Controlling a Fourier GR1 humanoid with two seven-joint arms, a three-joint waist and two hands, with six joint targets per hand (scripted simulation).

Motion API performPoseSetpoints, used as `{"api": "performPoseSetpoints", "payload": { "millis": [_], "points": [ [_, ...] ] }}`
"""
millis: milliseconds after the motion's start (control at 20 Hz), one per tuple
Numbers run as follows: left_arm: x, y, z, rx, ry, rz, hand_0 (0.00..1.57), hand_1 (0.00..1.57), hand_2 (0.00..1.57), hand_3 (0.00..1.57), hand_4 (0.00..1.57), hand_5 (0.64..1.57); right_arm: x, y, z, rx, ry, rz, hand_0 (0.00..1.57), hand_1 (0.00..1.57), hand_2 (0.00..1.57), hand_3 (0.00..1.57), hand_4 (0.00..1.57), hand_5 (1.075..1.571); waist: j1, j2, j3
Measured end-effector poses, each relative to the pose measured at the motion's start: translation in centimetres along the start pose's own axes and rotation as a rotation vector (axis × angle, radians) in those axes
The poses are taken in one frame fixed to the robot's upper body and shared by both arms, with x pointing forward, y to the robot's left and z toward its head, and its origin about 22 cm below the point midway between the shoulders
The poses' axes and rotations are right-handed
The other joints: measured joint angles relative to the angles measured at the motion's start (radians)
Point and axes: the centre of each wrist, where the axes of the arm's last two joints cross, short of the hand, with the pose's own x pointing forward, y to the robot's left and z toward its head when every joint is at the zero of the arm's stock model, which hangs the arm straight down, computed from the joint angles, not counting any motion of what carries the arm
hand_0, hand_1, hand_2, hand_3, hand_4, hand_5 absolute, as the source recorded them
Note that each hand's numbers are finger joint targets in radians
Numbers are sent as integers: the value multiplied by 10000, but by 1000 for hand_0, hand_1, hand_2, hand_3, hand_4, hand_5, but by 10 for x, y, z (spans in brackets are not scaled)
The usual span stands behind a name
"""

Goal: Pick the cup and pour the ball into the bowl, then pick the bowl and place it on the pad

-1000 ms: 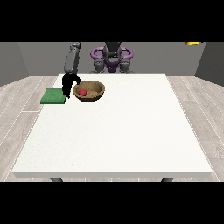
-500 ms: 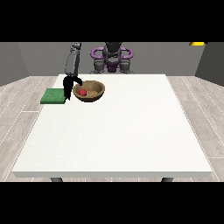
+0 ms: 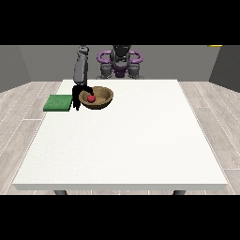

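Observation:
A brown bowl (image 3: pixel 99 99) stands at the table's far left with a red ball (image 3: pixel 91 98) inside it. Left of it lies the flat green pad (image 3: pixel 58 102). The black hand at the view's left (image 3: pixel 77 96) hangs from a grey forearm at the bowl's left rim, between bowl and pad. Its thumb reaches over the rim and its fingers run down the outside, but it is not yet shut on the bowl. The bowl rests on the table. A sliver of the yellow cup shows at the top right edge. The hand at the view's right is not visible.
The robot's torso (image 3: pixel 121 61) with purple bands stands behind the table's far edge. The white table (image 3: pixel 126 140) stretches wide towards the camera and to the right. Grey plank floor surrounds it.

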Motion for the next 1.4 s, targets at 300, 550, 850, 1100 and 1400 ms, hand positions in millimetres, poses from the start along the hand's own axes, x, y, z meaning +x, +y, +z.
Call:
{"api": "performPoseSetpoints", "payload": {
  "millis": [300,550,850,1100,1400],
  "points": [
    [16,11,2,-62,-487,32,0,0,0,0,1056,1528,3,-20,6,-1165,-185,792,1571,1571,1571,1571,912,1478,318,248,-173],
    [23,15,2,-126,-682,146,0,0,0,0,1143,1520,6,-26,12,-1626,-432,1439,1571,1571,1571,1365,960,1536,571,333,-150],
    [10,26,7,122,-269,258,0,0,0,0,1191,1528,17,-25,8,-1767,394,2009,1571,1571,1571,1111,1026,1548,559,85,98],
    [-2,39,15,425,173,280,0,0,0,0,1199,1538,36,-28,-3,-1652,1685,2327,1571,1571,1571,973,1056,1556,329,-232,281],
    [-20,56,30,828,749,141,0,0,0,0,1198,1545,114,-94,-24,-2363,2482,4854,1571,1571,1571,545,1101,1567,-468,-573,172]
  ]
}}
